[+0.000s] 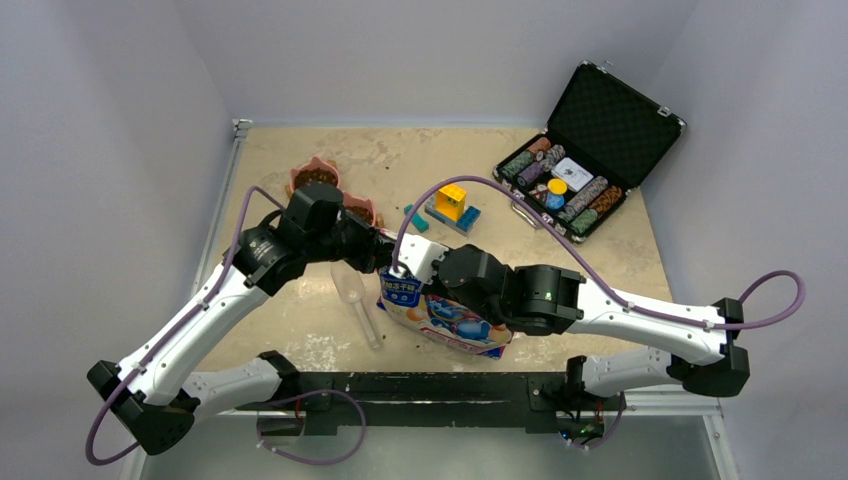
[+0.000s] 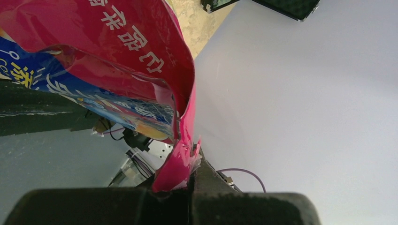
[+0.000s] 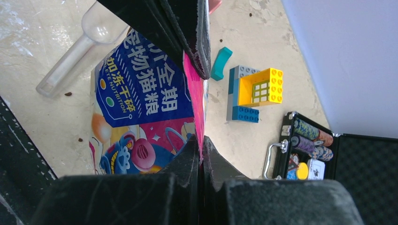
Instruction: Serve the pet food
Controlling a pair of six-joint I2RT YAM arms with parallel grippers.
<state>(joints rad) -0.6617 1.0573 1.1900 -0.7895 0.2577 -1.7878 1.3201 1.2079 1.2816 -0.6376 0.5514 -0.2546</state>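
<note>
The left arm (image 1: 190,330) and right arm (image 1: 640,318) are built from smooth white link shells joined by bulky black joint housings. A thin purple cable (image 1: 470,179) is looped along each arm and fastened with small clips. A small green light (image 1: 547,296) is shown on the right arm's black wrist housing. The left gripper (image 2: 190,180) and right gripper (image 3: 201,147) are formed of matte black, faintly scuffed plastic.
</note>
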